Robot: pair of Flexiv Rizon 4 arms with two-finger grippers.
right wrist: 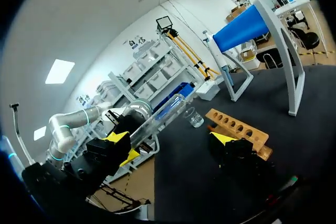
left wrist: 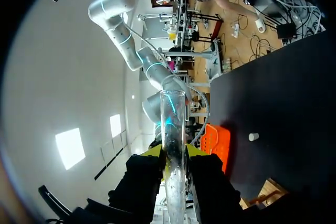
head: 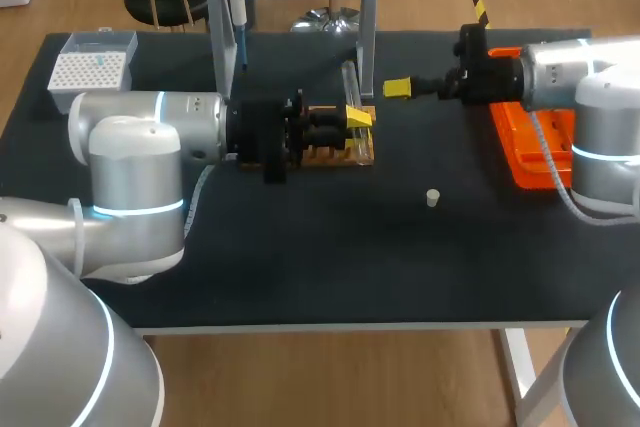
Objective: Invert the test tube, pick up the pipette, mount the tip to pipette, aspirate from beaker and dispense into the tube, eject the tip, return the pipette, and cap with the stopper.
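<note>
Your left gripper is clamped on the clear glass test tube, with one yellow tip at each side of it, and holds it over the wooden tube rack with round holes. Your right gripper hangs near the tube and does not touch it. It is wide open. The small white stopper lies on the black table, apart from the rack.
</note>
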